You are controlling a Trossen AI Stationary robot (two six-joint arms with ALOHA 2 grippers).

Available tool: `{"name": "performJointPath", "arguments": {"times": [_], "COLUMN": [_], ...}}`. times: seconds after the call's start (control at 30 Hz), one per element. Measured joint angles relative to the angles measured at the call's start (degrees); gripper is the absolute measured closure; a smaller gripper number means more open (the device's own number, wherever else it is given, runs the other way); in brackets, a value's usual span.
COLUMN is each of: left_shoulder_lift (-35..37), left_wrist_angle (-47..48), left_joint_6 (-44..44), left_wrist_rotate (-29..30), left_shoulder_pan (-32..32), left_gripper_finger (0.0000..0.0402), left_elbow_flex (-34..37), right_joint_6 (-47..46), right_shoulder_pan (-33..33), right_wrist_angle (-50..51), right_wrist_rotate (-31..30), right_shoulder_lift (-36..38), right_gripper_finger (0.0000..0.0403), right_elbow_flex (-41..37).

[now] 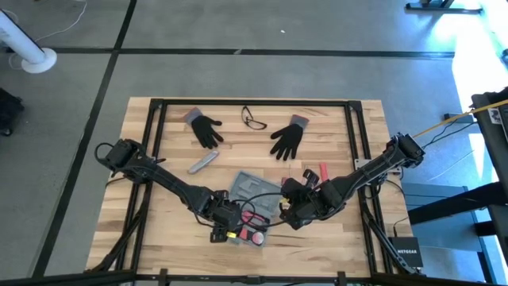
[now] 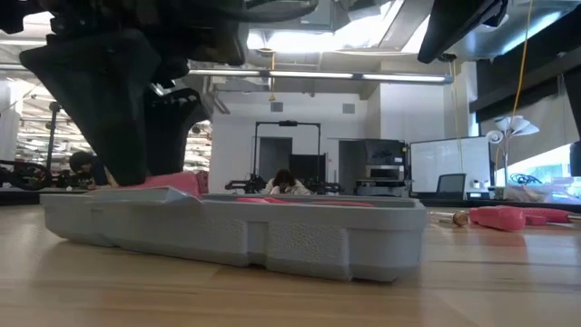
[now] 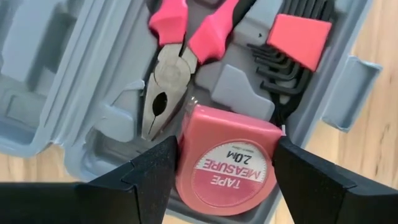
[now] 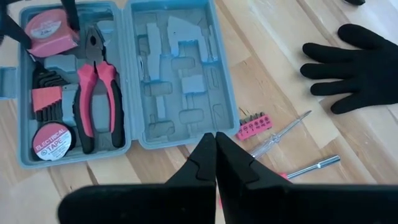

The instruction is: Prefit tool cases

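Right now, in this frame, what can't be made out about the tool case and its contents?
- High view: the arms cover much of the tool case; its contents are too small.
- Low view: the case wall hides the recesses.
- Left wrist view: the left tool straddles the tape measure; pad contact is unclear.
- Right wrist view: the shut right tool hides only a bit of the case's near edge.

two dark, matte black jointed robot arms with black cables; each gripper has two wedge-shaped black fingers (image 3: 149, 180).
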State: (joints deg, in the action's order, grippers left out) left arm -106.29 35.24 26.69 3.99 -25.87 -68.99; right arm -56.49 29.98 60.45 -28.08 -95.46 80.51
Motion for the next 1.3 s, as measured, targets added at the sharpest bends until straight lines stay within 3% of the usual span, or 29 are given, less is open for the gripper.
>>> {"name": "performJointPath", "arguments": {"times": [0.23,0.47,0.8,1.1,1.3], "left_shoulder_lift": [0.05,0.01,-0.12,-0.21,-0.05], "left_wrist_angle": [2.03,0.35,1.16,3.31,7.56], "left_joint_6": [-3.59,-1.39,-3.14,-5.51,-5.27], "left_wrist_rotate": [0.48,0.72,-3.57,-6.04,-5.87], "left_shoulder_pan": [0.2,0.72,2.94,5.39,7.24], "left_gripper_finger": [0.015,0.015,0.0148,0.008,0.0074], "left_elbow_flex": [-1.03,-1.05,-1.03,-0.98,-1.2], "right_joint_6": [0.0,-0.45,-0.48,-0.57,-0.66], "right_shoulder_pan": [0.0,0.0,0.0,0.0,0.0], "right_wrist_angle": [0.04,-0.13,-0.4,-0.37,-0.37], "right_wrist_rotate": [0.0,0.0,-0.3,-0.85,-0.87], "right_shoulder_lift": [0.0,0.0,0.0,0.0,0.0], "right_gripper_finger": [0.0403,0.0403,0.0403,0.0403,0.0403], "right_elbow_flex": [0.0,0.0,0.0,0.0,0.0]}}
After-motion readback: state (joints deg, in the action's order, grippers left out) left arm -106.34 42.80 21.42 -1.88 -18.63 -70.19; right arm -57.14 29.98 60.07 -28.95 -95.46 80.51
